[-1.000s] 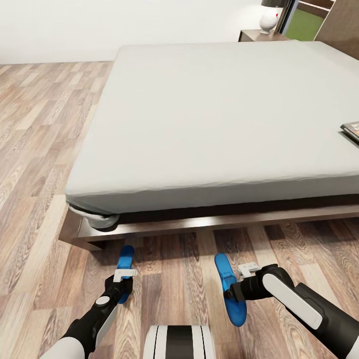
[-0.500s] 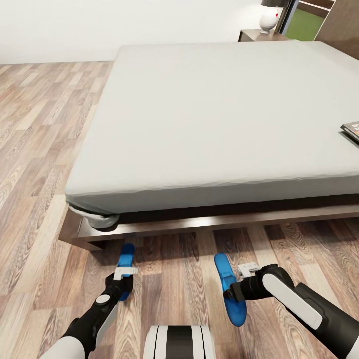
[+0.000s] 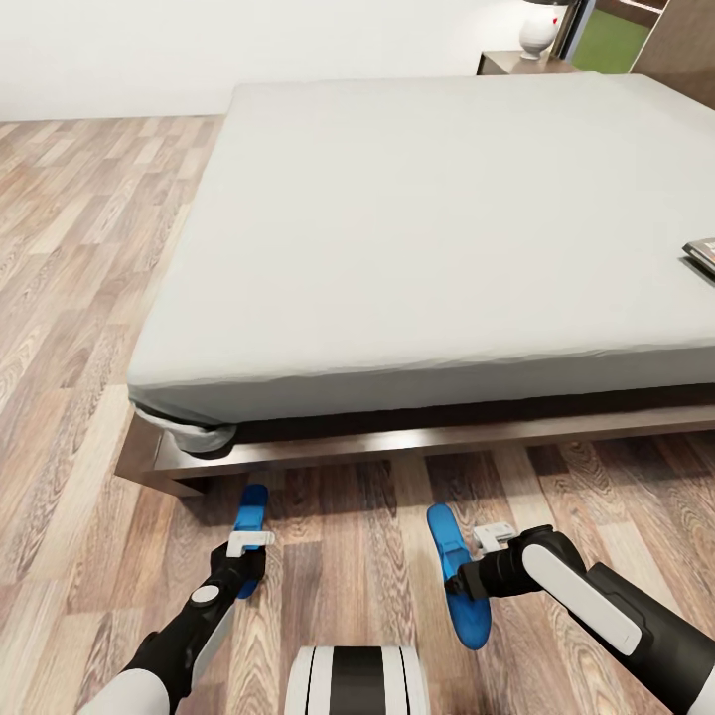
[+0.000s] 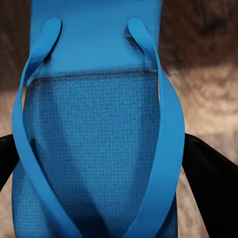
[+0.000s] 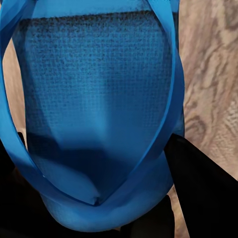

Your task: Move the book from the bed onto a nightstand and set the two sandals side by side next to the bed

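Head view: left gripper (image 3: pixel 247 556) is clamped on the left sandal (image 3: pixel 251 508); right gripper (image 3: pixel 465 579) is clamped on the right sandal (image 3: pixel 460 588). Both sandals sit low over the plank floor (image 3: pixel 70 328), well apart, just before the bed (image 3: pixel 417 248) frame. The book (image 3: pixel 701 251) lies at the mattress's right edge; a nightstand (image 3: pixel 521 64) stands beyond.

Left wrist view: jaws flank the bright blue left sandal (image 4: pixel 94 134) on both edges, straps up.

Right wrist view: jaws grip the right sandal (image 5: pixel 99 99), its textured footbed showing.

Both arms reach forward and down, low near the floor. The left gripper (image 3: pixel 245 574) has its jaws closed on a blue sandal (image 3: pixel 250 516). The right gripper (image 3: pixel 459 586) grips the other sandal (image 3: pixel 457 581).
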Controlling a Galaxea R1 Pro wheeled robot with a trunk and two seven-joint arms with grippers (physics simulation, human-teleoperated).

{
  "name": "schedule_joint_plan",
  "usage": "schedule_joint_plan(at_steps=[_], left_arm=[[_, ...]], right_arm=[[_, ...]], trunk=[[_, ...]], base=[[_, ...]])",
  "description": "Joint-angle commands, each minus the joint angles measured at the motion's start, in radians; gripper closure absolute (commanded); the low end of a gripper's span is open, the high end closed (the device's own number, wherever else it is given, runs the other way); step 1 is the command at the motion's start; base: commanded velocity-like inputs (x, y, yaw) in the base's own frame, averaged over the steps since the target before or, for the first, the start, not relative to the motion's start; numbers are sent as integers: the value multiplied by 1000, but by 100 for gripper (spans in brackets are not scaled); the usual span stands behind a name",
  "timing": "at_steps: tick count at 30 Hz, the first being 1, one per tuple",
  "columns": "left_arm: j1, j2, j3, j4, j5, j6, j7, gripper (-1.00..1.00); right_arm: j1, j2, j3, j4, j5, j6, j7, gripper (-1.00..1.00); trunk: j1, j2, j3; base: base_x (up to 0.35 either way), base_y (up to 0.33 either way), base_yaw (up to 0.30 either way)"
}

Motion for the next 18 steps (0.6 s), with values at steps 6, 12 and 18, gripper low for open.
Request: schedule_joint_plan(at_steps=[6,12,18], left_arm=[[0,1,-8,0,6,-4,7,100],[0,1,-8,0,6,-4,7,100],[0,0,-9,-1,6,-5,7,100]], right_arm=[[-1,-1,3,-1,-10,0,-13,100],[-1,-2,3,-1,-9,0,-13,100],[-1,0,3,-1,-9,0,-12,100]], trunk=[[2,-1,-16],[2,-1,-16],[2,-1,-16]], base=[[0,0,0],[0,0,0],[0,0,0]])
